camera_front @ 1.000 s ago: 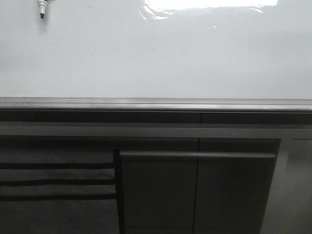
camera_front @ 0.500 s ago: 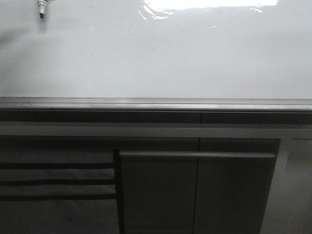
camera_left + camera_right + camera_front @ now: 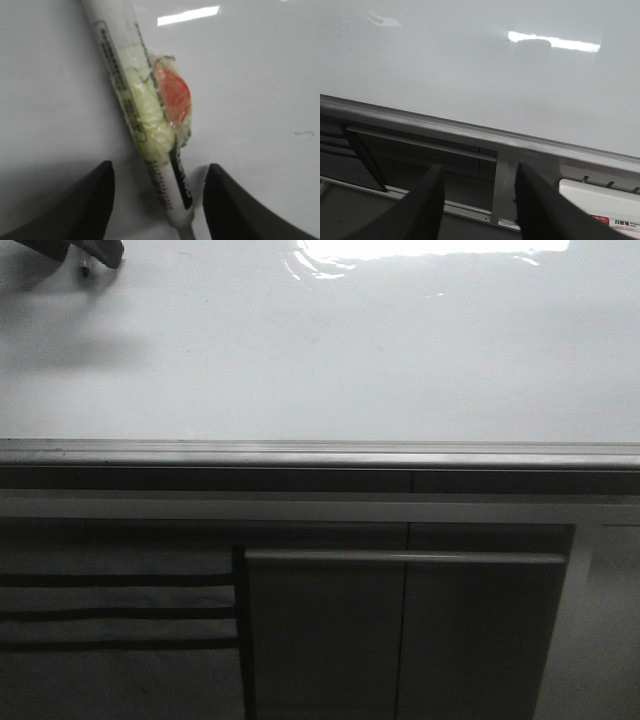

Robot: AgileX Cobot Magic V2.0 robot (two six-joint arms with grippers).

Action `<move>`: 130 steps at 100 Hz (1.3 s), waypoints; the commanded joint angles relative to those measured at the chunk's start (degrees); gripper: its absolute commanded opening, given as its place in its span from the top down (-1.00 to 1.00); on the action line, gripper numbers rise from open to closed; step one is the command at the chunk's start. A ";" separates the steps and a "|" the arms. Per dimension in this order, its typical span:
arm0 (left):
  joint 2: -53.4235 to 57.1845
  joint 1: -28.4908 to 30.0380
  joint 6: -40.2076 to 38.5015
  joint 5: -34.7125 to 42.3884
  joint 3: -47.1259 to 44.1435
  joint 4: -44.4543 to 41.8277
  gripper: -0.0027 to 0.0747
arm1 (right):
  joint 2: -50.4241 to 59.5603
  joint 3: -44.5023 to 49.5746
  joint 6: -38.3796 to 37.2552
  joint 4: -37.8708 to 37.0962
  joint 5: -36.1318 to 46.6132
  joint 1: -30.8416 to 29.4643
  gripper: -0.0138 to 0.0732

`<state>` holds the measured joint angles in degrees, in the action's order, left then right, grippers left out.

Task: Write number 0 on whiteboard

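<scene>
The big shiny white flat whiteboard with its grey metal edge strip fills most of the front view, and no black line shows on it there. So the number 0 is not drawn yet, as far as these pictures show. Nearly all of the job is left to do.

Under the board are the dull grey cabinet panels (not part of the job).

The left gripper is right at the board. Its two dark jaws are spread wide, and the long white round marker pen lies between them with bare gaps on both sides, so nothing is pinched. The pen rests against the board. A lump of pale yellow and red stuff under clear tape sits on the pen, a little past the jaw tips. A tiny dark squiggle marks the board off to one side of the jaws, well apart from them (too small to be the number).

The right gripper has its jaws spread too, with nothing between them. Past its jaw tips are the board's edge strip and the panels.

I judge that the next steps are to grip the pen, then draw the oval.
</scene>
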<state>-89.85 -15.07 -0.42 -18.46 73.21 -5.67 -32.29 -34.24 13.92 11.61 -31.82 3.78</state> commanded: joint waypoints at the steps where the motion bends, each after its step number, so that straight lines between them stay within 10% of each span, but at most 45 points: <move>1: 1.80 0.14 -0.53 3.71 2.15 -0.23 0.18 | -0.59 -2.02 0.41 0.38 4.53 -0.45 0.00; 30: 2.79 0.14 -0.30 2.25 2.15 -2.83 0.83 | -0.59 -2.02 0.41 0.38 4.43 -0.45 0.00; 55: 9.78 -1.38 8.70 -11.85 2.15 -4.80 0.98 | -1.53 -4.49 1.72 3.34 -0.82 -0.33 0.00; 89: 15.47 -18.15 35.21 -41.57 2.15 8.38 0.98 | -15.01 -14.72 36.20 30.50 -20.70 0.70 0.00; 113: 15.47 -29.77 35.89 -45.19 2.15 9.62 0.98 | -25.04 -20.85 57.58 31.16 -26.50 11.30 0.00; 130: 15.47 -35.55 35.89 -45.19 2.15 9.76 0.98 | -29.68 -24.69 59.58 31.06 -21.25 19.16 0.00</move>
<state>-76.22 -48.00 35.40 -65.24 73.35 3.10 -60.60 -55.18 71.36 40.03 -57.14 19.75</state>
